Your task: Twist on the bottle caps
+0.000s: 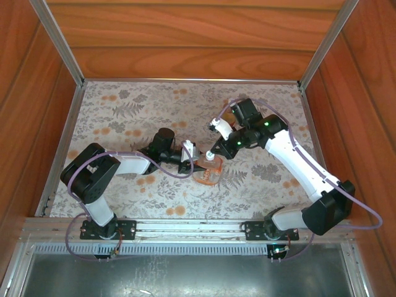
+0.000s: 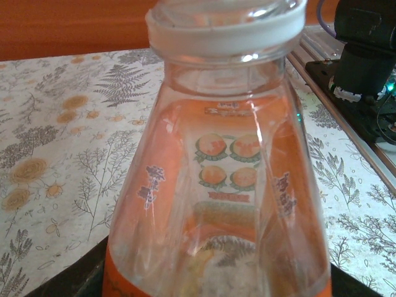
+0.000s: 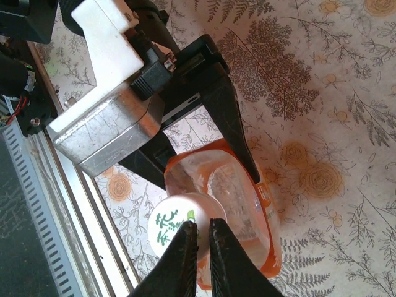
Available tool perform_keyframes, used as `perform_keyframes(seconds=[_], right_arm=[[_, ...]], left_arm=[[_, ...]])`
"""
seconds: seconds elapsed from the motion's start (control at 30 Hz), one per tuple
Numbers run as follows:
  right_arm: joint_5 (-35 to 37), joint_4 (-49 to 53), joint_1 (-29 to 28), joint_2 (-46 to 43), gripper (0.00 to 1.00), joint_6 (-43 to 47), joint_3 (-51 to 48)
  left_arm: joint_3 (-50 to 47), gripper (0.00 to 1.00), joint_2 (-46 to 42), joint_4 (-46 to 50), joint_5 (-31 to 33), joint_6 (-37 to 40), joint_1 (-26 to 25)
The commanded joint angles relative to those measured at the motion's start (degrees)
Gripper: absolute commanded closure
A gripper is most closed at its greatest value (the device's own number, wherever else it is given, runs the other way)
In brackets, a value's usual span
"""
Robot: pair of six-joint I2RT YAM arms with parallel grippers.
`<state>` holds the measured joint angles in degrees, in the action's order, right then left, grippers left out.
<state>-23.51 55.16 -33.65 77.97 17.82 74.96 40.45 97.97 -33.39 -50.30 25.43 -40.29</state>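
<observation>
A clear squarish bottle (image 1: 209, 174) with an orange label stands upright near the table's middle. My left gripper (image 1: 195, 163) is shut on its body, and its black fingers (image 3: 230, 117) flank the bottle (image 3: 247, 210) on both sides. In the left wrist view the bottle (image 2: 216, 185) rises close in front, with a white cap (image 2: 226, 31) on its neck. My right gripper (image 3: 203, 228) is shut, fingertips nearly together, right over the white cap (image 3: 173, 224), which carries green characters. In the top view the right gripper (image 1: 212, 154) hangs just above the bottle's top.
The floral tablecloth (image 1: 124, 117) covers the table, with wooden walls (image 1: 185, 37) on three sides. An aluminium rail (image 1: 185, 228) runs along the near edge. The right arm's base (image 2: 365, 68) stands to the bottle's right.
</observation>
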Motion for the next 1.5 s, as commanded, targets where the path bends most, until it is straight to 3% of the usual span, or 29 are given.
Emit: perform_keyframes(seconds=[0.0, 0.27, 0.43, 0.53, 0.63, 0.73, 1.07, 1.47], right_arm=[[-3.15, 4.7, -0.28, -1.2, 0.88, -1.21, -1.92], [-4.09, 4.31, -0.26, -3.36, 0.88, -2.1, -3.24], [-1.67, -2.17, -0.07, -6.52, 0.74, -7.89, -5.36], [2.84, -12.91, -0.08, -9.56, 0.63, -19.8, -9.41], [5.94, -20.39, -0.1, -10.78, 0.64, -33.34, -12.61], [3.36, -23.83, -0.02, -11.16, 0.64, -38.51, -15.13], [1.1, -21.79, -0.01, -10.43, 0.8, -36.56, -15.08], [0.92, -18.2, 0.34, -10.84, 0.85, -34.65, -14.84]], left_arm=[[-2.3, 0.48, 3.1, 11.15, 1.71, -2.58, -0.08], [-2.3, 0.48, 3.24, 11.19, 1.79, -2.5, -0.1], [-2.47, 0.48, 3.02, 11.15, 2.12, -2.32, -0.08], [-2.48, 0.48, 2.99, 11.2, 2.32, -2.23, -0.08], [-2.48, 0.48, 3.1, 11.15, 2.49, -2.14, -0.05], [-2.48, 0.48, 2.94, 11.17, 2.46, -2.14, -0.01], [-2.13, 0.48, 3.91, 11.15, 2.01, -2.3, 0.04], [-2.48, 0.48, 2.96, 11.16, 2.14, -2.32, 0.04]])
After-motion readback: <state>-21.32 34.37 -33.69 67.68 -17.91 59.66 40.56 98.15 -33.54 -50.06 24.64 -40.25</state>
